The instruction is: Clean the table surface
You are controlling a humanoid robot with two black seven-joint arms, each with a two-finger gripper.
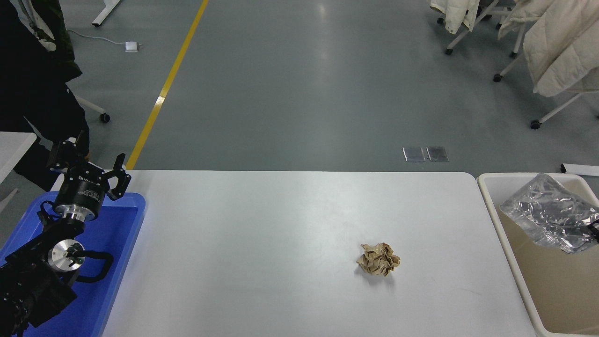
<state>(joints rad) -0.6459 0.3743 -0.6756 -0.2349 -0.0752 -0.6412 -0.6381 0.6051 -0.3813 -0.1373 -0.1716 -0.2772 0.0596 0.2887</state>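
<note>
One crumpled brown paper ball (378, 259) lies on the white table (262, 243), right of centre and toward the near edge, well apart from everything else. At the table's left end sits a blue tray (117, 243); the left gripper (89, 164) is parked over the tray's far corner, its fingers spread apart with nothing between them, the arm running back to the lower left corner. Just beside the table's right end stands a beige bin (496, 220). Over the bin's far part is a crinkled silver foil bag (547, 215); a small black bit shows at its right edge against the picture's border, the right gripper, its jaws closed on the bag and holding it over the bin. A person in dark clothing (32, 89) stands at the far left, beyond the tray
</note>
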